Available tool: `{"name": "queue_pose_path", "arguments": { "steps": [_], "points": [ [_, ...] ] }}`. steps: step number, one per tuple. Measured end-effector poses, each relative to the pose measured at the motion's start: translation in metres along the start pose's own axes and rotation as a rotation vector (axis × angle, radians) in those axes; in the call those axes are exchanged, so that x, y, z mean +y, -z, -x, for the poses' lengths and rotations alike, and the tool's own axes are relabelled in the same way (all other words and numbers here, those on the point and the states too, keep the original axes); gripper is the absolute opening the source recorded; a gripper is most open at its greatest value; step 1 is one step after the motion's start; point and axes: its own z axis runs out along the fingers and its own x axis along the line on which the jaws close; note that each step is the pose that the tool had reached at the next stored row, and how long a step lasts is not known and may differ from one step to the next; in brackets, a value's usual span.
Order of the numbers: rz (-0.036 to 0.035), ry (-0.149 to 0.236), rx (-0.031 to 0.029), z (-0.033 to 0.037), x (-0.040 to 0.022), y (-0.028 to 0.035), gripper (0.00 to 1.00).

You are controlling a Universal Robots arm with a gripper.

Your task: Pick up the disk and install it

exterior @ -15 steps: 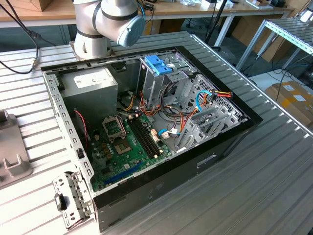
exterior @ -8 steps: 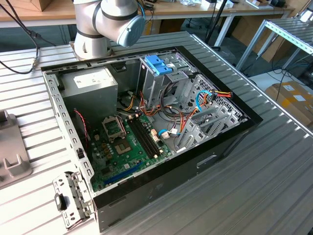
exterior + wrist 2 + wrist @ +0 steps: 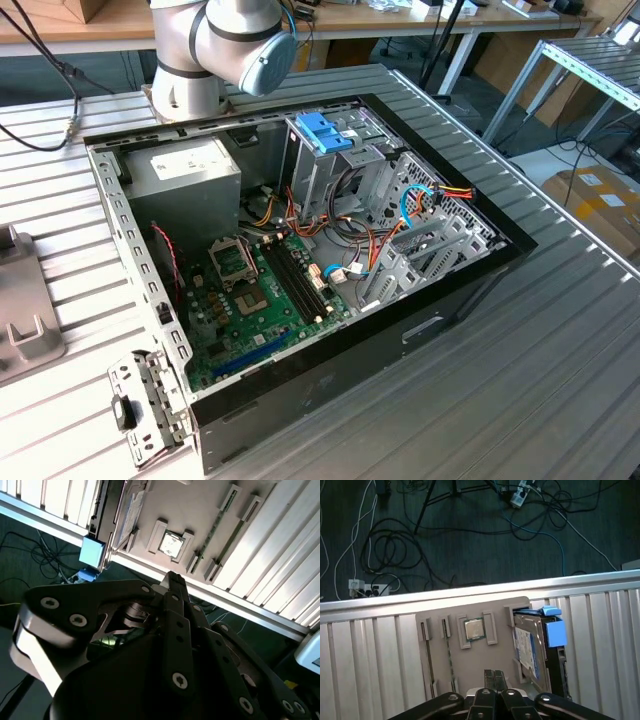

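Gripper [image 3: 494,676] fingers pinched together, empty, hovering above grey fixture tray [image 3: 470,662]. Disk [image 3: 525,647] stands on edge in slot at tray's side edge, w/ CPU chip [image 3: 474,629] in mid pocket.

Under the jaws I see a grey tray [image 3: 470,607] lying on the ribbed metal table [image 3: 370,655]. A processor chip [image 3: 474,629] sits in one of its slots, just ahead of the jaws. Well beyond them, past the table's edge, cables [image 3: 395,550] and a power strip [image 3: 367,586] lie on dark floor. The exterior view gives me an open computer case [image 3: 400,340] with a green motherboard [image 3: 240,320].
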Motion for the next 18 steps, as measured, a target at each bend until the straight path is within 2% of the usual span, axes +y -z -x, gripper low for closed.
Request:
{"name": "queue_pose_path", "arguments": {
  "steps": [15,16,17,18],
  "points": [
    [0.0022,0.092,0.0032,0.0,0.0,0.0,0.11],
    [0.003,0.122,0.0043,0.0003,-0.0001,0.0,0.17],
    [0.0034,0.138,0.005,0.0005,-0.0002,0.0,0.42],
    [0.003,0.125,0.0045,0.0088,0.0006,-0.0017,0.48]
  ]
}}
